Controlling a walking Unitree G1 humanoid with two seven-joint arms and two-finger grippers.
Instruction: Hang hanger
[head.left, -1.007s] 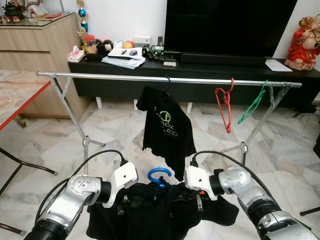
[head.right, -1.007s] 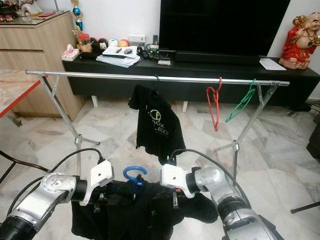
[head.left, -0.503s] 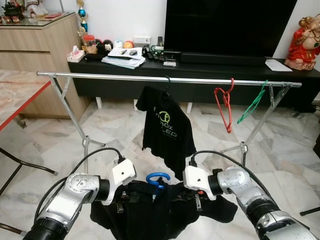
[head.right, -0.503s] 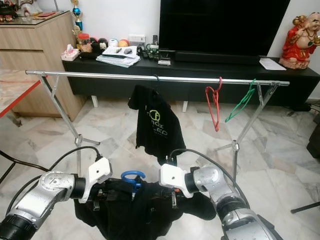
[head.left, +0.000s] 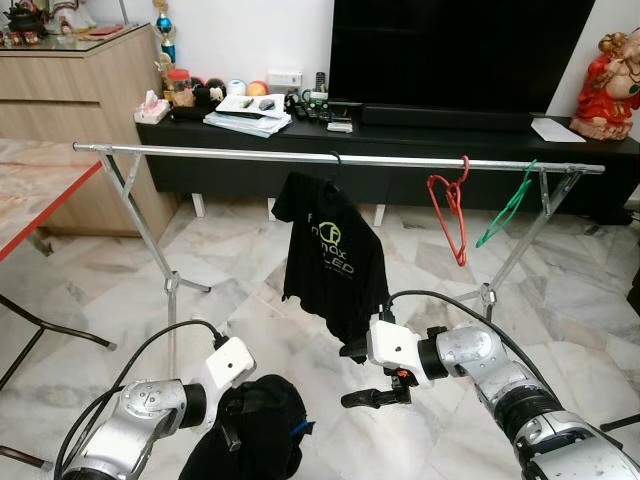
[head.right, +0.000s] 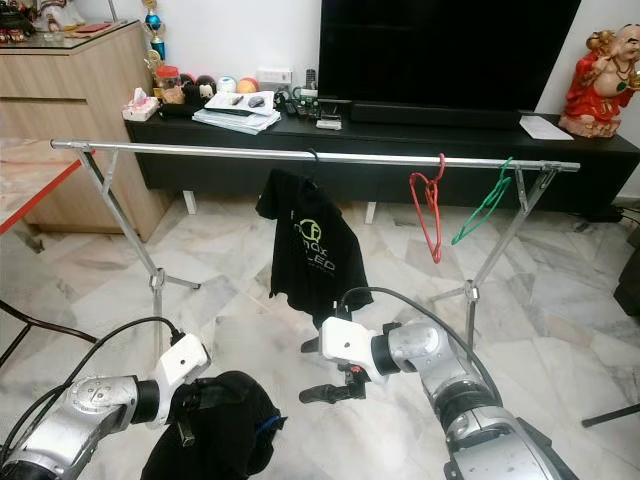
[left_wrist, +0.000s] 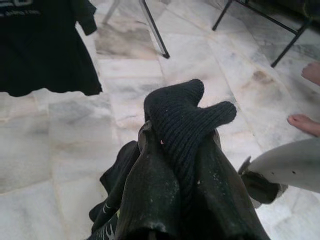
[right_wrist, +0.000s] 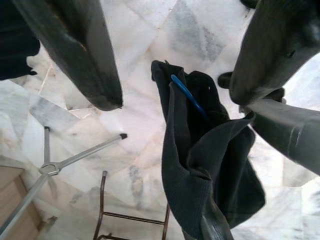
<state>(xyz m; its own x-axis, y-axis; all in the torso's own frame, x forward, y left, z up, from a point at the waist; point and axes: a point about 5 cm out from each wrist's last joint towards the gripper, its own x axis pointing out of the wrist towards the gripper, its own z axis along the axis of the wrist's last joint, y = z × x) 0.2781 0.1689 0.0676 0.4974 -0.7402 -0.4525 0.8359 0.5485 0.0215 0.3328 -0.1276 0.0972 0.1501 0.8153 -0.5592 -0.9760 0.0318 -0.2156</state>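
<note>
Right now the left gripper (head.left: 232, 432) is clenching a bunched black garment (head.left: 250, 430) low in front of the robot, its jaws buried in the cloth — a sliver of the blue hanger (right_wrist: 187, 95) is peeking out of the folds, so the task's thing is hanging down at the robot's left, well below the rail (head.left: 300, 157). The right gripper (head.left: 372, 375) is floating beside it with jaws spread and holding nothing.

To do this step well, I judge that the hook needs exposing first, since it is mostly swallowed by fabric. The free gripper is well placed to reach across and take the hanger by its neck or shoulder, so the garment drapes instead of clumping. Then the lift ought to be aiming for the bare stretch of rail left of the hung black T-shirt (head.left: 333, 257) — the red hanger (head.left: 452, 215) and green hanger (head.left: 506, 209) are crowding the right end. A risk: the cloth could slide off if the hanger is tilting.
</note>
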